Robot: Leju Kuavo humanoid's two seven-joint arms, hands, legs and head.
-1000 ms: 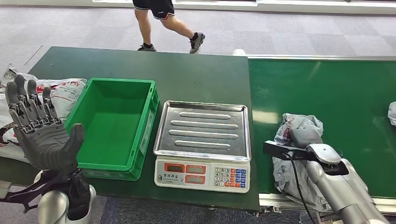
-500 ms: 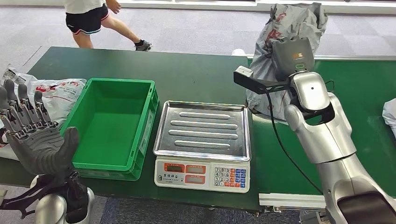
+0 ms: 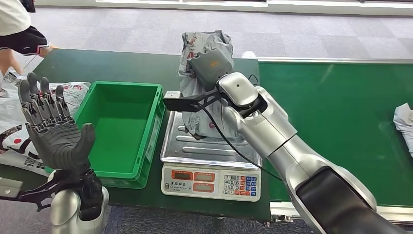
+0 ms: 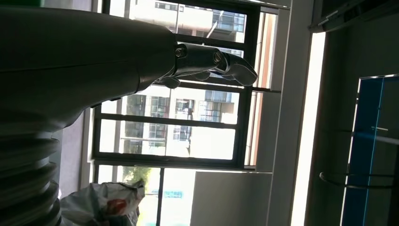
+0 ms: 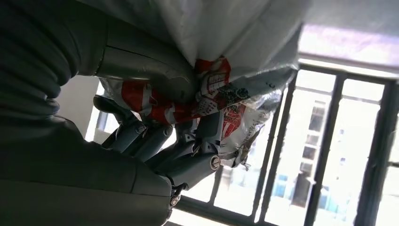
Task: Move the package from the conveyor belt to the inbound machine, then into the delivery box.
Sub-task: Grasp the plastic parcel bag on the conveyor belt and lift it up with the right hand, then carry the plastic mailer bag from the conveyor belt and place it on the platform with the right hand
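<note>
Gripping the grey plastic-wrapped package [image 3: 203, 58] upright in closed fingers [image 5: 155, 141], the right hand [image 3: 209, 66] holds it over the scale's steel tray [image 3: 195, 148], long axis vertical, while the left hand [image 3: 51, 134], fingers spread, waits beside the green crate [image 3: 146, 131].

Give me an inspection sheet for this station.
Surface: dark green table, green conveyor belt beside it.
Job's things: grey package held above the scale tray; green box holds nothing.
Clutter: bags by the box; another package on the belt.
Hands: right hand grips the package; left hand raised, fingers spread.
Cables: black cable along the right arm.
Surroundings: person beyond the table.
</note>
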